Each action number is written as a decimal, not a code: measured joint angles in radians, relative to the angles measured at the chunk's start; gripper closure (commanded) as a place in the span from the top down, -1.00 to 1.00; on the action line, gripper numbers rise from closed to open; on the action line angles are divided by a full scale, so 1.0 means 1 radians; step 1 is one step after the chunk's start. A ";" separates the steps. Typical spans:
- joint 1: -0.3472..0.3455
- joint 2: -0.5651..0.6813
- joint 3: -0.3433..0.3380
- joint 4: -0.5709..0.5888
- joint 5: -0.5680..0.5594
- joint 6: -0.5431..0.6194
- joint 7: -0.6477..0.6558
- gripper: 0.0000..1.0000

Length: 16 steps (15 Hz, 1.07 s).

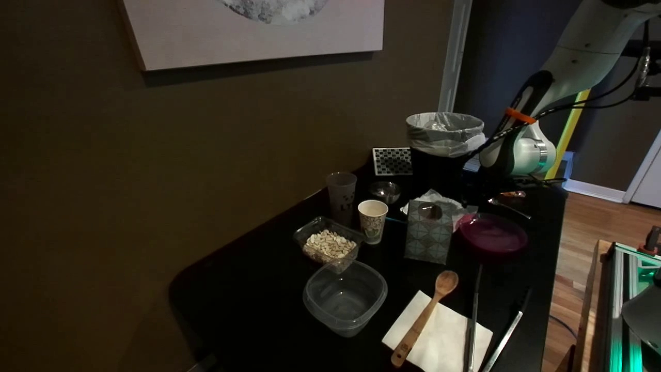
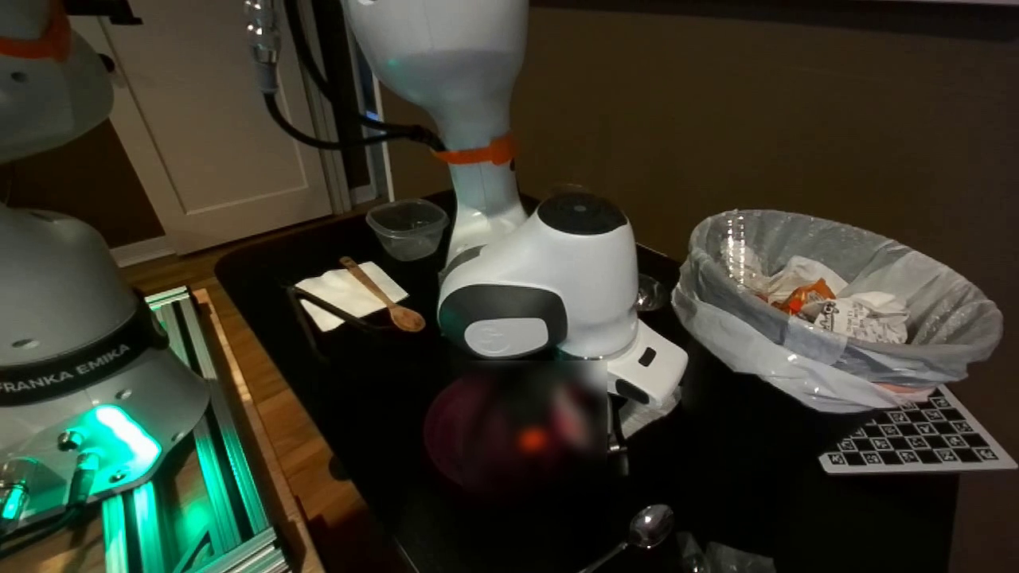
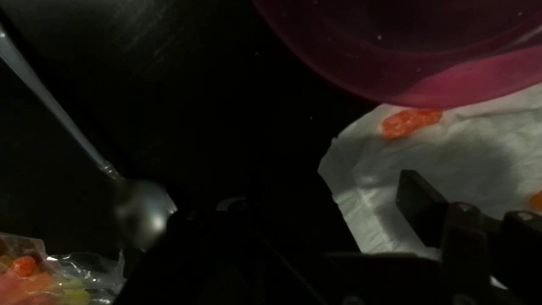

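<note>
Dim light leaves the smooth black table [image 1: 258, 310] nearly featureless. In an exterior view, green light glares on the rounded grey robot base [image 2: 103, 430] and blur half-hides a shallow magenta dish [image 2: 466, 434]; the wrist view shows partly shadowed, crumpled white paper [image 3: 478, 152] and a part-blurred silvery metal spoon [image 3: 59, 111].

1. Likely a home: wooden floor [image 1: 583, 222], white baseboard [image 1: 594, 190], panelled door [image 2: 231, 135].
2. A canvas picture [image 1: 258, 36] hangs on the brown wall [image 1: 232, 134].
3. The black surface [image 1: 248, 310] carries a wooden spoon [image 1: 422, 320], paper cup [image 1: 373, 222] and plastic tub [image 1: 345, 299].
4. Lab-like: a robot base [image 2: 48, 430] beside metal rails [image 2: 231, 454].
</note>
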 measured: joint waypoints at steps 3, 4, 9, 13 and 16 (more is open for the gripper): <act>-0.006 0.014 0.009 0.012 0.000 0.000 0.003 -0.50; -0.011 0.015 0.015 0.013 0.000 0.000 0.004 -0.64; -0.028 0.010 0.051 0.010 0.000 0.000 0.006 -1.00; -0.027 -0.004 0.065 0.006 0.000 0.001 0.007 -1.00; -0.027 -0.011 0.072 0.009 0.000 0.003 0.007 -1.00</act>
